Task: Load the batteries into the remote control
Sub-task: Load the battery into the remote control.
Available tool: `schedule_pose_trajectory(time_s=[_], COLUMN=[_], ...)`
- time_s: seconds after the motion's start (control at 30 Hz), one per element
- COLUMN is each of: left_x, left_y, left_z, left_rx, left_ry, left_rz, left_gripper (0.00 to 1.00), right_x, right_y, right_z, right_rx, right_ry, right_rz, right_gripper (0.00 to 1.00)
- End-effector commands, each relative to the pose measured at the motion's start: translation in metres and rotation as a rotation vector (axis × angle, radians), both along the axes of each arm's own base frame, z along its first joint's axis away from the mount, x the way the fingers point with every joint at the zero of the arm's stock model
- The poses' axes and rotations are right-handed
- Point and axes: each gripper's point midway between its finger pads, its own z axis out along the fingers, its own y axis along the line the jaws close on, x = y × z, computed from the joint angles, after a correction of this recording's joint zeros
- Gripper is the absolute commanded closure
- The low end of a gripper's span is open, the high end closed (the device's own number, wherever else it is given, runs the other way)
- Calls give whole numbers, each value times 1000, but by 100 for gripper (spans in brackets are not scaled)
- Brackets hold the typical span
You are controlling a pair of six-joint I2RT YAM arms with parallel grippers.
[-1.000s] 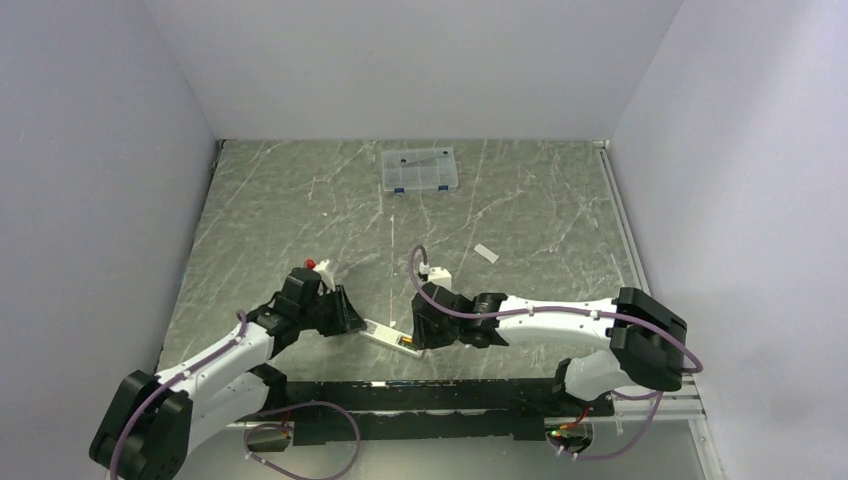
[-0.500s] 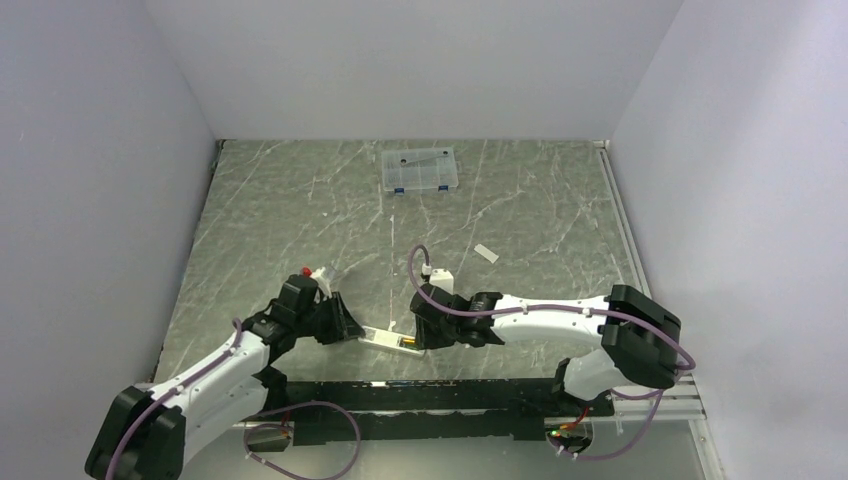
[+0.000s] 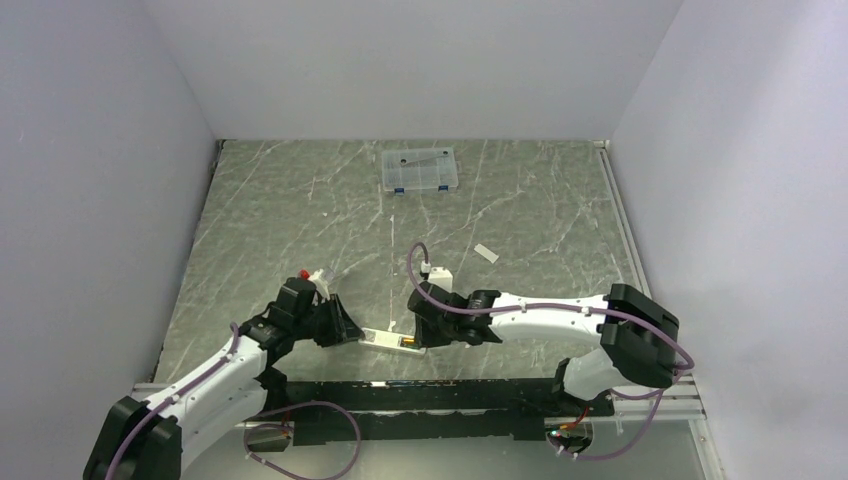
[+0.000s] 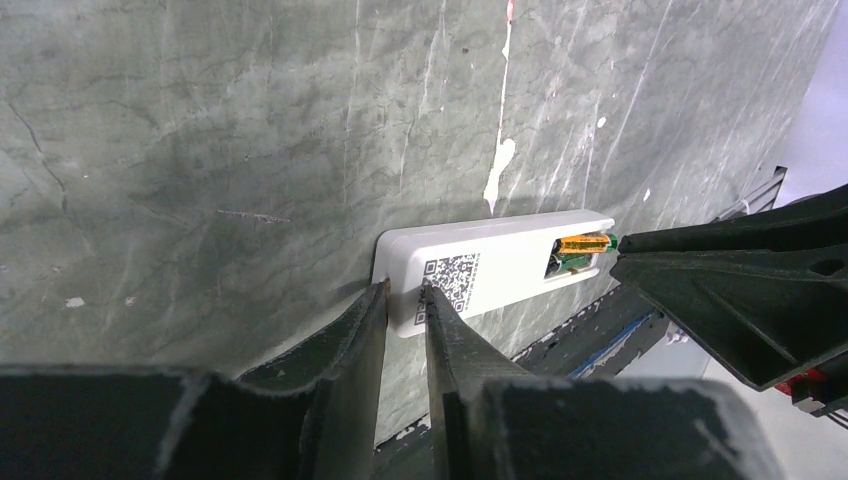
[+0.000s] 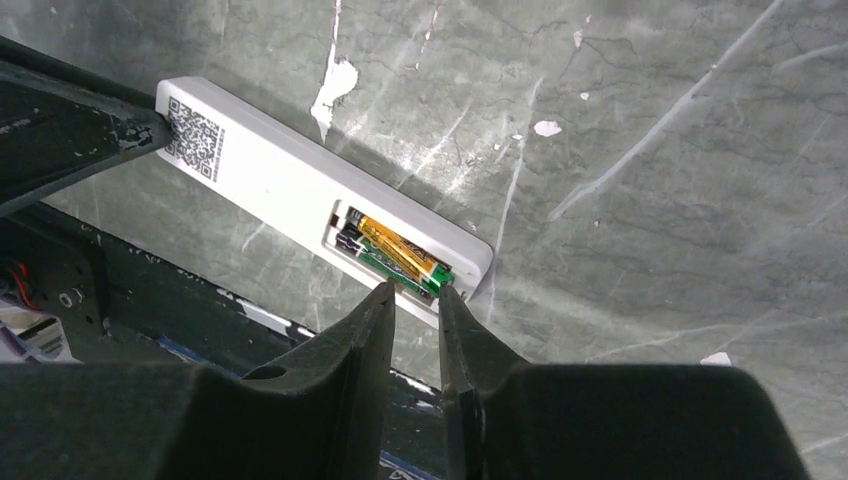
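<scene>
**Top view.** The remote control (image 3: 385,340) lies back-up at 6 o'clock on the table (image 3: 300,220), close to the near edge. The left gripper (image 3: 345,330) is at its 9 o'clock end and the right gripper (image 3: 415,335) at its 3 o'clock end. A clear box (image 3: 420,170) stands at 12 o'clock, and a small white cover piece (image 3: 486,252) lies at 3 o'clock.

**Left wrist.** The jaws are nearly closed and pinch a corner of the remote's end. The batteries (image 4: 580,245) show at the far end.

**Right wrist.** Both batteries lie in the open compartment (image 5: 395,255). The fingertips (image 5: 445,292) touch that edge with only a slit between them; whether they grip anything cannot be told.

**Handling (judged).** The shell is light, stiff and smooth, so it is likely to slide. Hold it by the closed end. The cells are rigid and prone to roll, so press them mid-body.
</scene>
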Motion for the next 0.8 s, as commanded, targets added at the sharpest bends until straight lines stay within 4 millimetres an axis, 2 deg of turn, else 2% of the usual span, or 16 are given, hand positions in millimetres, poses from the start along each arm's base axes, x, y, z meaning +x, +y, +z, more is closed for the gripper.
schedule_pose_trajectory(time_s=[0.0, 0.47, 0.77], left_x=[-4, -4, -4], left_y=[-4, -4, -4], left_z=[3, 3, 4], left_rx=[-27, -21, -22], left_ry=[12, 10, 5], left_rz=[-14, -20, -21], left_gripper=[74, 75, 75], right_x=[10, 11, 9], right_y=[9, 7, 13], right_z=[10, 7, 4], right_rx=[14, -14, -1], right_ry=[-22, -18, -2], right_rz=[-30, -36, -24], right_gripper=[76, 79, 85])
